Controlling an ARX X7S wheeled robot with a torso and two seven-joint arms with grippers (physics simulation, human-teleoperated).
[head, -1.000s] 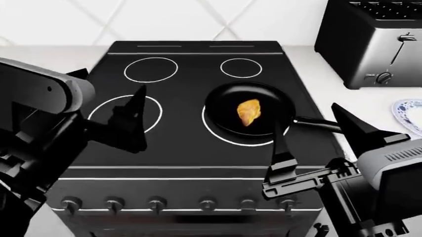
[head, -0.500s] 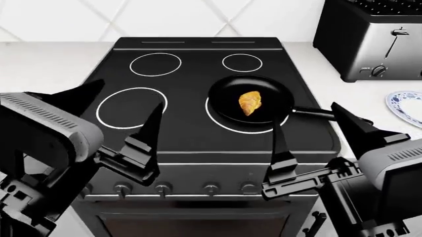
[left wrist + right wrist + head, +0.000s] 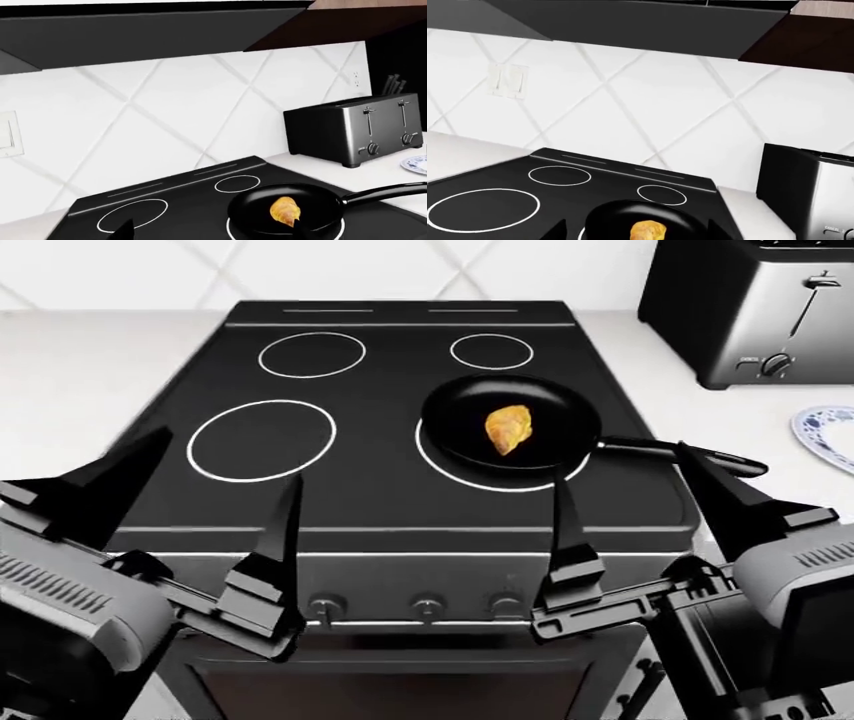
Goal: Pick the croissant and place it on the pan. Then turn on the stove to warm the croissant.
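Since half a second ago the left gripper (image 3: 200, 505) has dropped lower and nearer the stove's front edge, and the head view has tipped down so the knobs sit higher in frame. Both grippers hang in front of the stove (image 3: 387, 500) with nothing between their fingers. The left gripper's fingers (image 3: 280, 530) stand wide apart, one tip over the left bench side, the other over the cooktop's front strip. The right gripper (image 3: 634, 505) is likewise spread wide, one finger near the front right burner ring, the other just beside the end of the pan handle.

On the front right burner rests the pan (image 3: 561, 425), its long handle pointing right toward the bench (image 3: 80, 370). The croissant (image 3: 507, 429) lies inside the pan, near its middle, touching neither gripper. Three knobs (image 3: 427, 606) show along the steel front between the two grippers; the others are hidden behind the fingers.

At the back right stands a steel toaster (image 3: 754, 310), and a blue-patterned plate (image 3: 827, 435) lies at the right edge.
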